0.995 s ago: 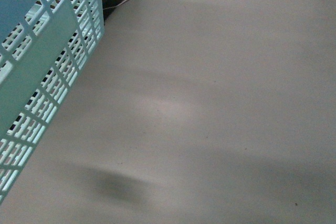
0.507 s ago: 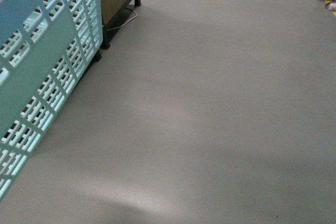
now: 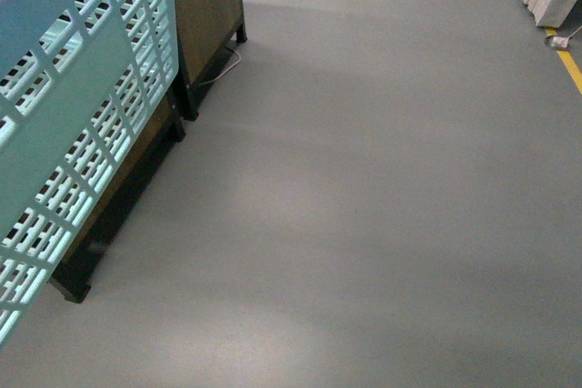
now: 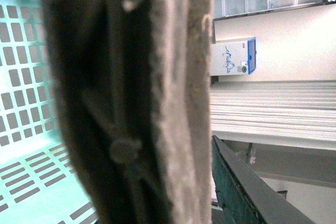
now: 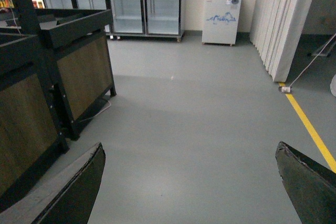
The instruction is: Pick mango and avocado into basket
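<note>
The light turquoise basket hangs off the floor at the far left of the front view, its slotted side facing me. In the left wrist view its brown-grey handle fills the middle, with the slotted inside of the basket behind it. My left gripper is shut on that handle; only one dark finger shows. My right gripper is open over bare floor, with nothing between its fingertips. The mango and the avocado are out of view.
Dark-framed wooden display stands sit just behind the basket and along one side. Glass-door fridges and a white-and-blue chest freezer line the far wall. White panels and a yellow floor line border grey floor.
The front view has shifted across the floor: more of the wooden stand, the white panels and the yellow line have come into sight. The basket keeps its place at the left.
</note>
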